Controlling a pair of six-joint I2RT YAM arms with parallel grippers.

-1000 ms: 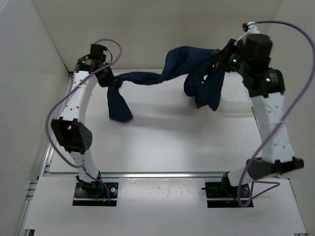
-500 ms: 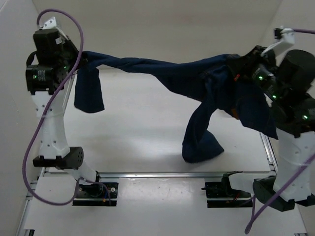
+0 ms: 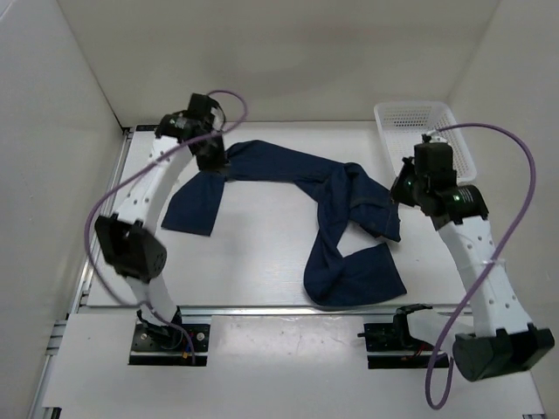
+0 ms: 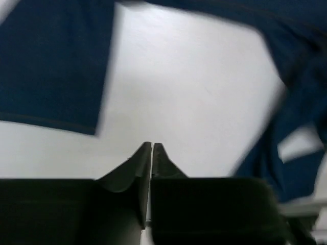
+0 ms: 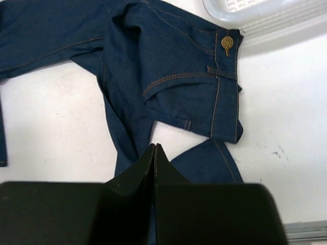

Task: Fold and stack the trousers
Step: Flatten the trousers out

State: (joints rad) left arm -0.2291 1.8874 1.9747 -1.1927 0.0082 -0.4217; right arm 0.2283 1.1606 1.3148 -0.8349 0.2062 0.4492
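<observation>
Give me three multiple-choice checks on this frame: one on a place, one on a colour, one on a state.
1. Where is the white basket?
A. far right corner of the table
B. near left corner
C. between the arm bases

2. What colour is the waist button on the trousers?
A. white
B. brass
C. red

3. What state are the trousers in?
A. folded into a neat rectangle
B. strung in the air between both hands
C. lying unfolded on the table, held by neither hand

Answers:
1 A: the top view shows it at the far right corner.
2 B: the right wrist view shows a brass button.
3 C: they sprawl twisted on the table, and the left hand and right hand are shut on nothing.
</observation>
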